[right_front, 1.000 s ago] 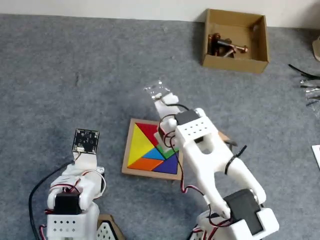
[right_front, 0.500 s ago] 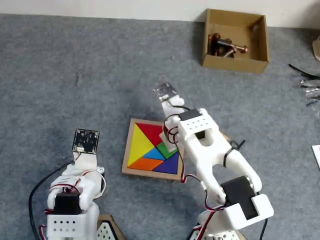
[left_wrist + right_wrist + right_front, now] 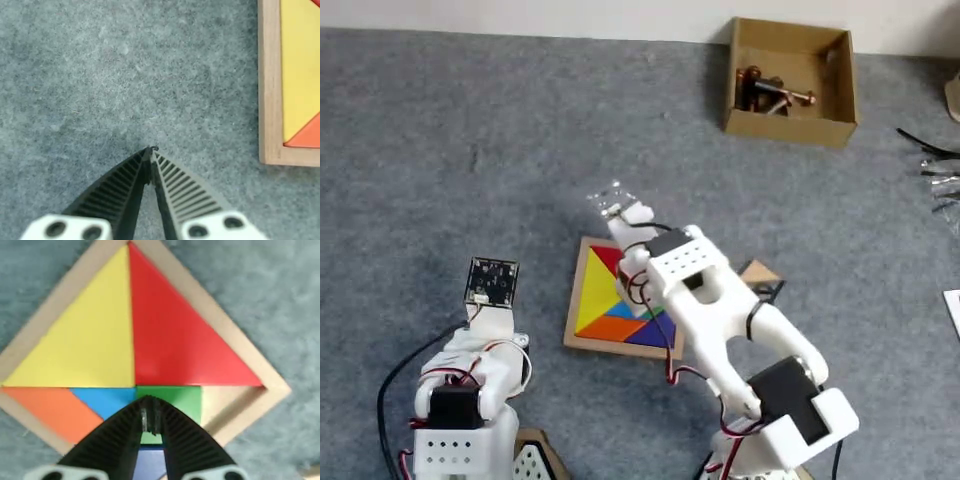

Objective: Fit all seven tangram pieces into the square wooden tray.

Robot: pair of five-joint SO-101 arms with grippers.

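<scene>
Now the right claw (image 3: 150, 415) has swung left and sits pressed together over the green square (image 3: 172, 397). On the desk (image 3: 470, 150), the tray (image 3: 574, 310) holds that square, a yellow triangle (image 3: 85, 335), red triangle (image 3: 170, 335), orange piece (image 3: 50, 405), blue piece (image 3: 105, 400) and purple piece (image 3: 658, 330); one corner shows bare wood. Beside the tray's rim the left claw (image 3: 150, 154), tips together, hovers over grey desk. Far off, a box (image 3: 780, 128) holds coppery metal parts (image 3: 770, 90)

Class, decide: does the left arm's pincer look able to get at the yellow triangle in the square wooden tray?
Probably yes: the left pincer is over bare grey carpet beside the wooden tray, with nothing between them; the yellow triangle lies just inside that rim.
</scene>
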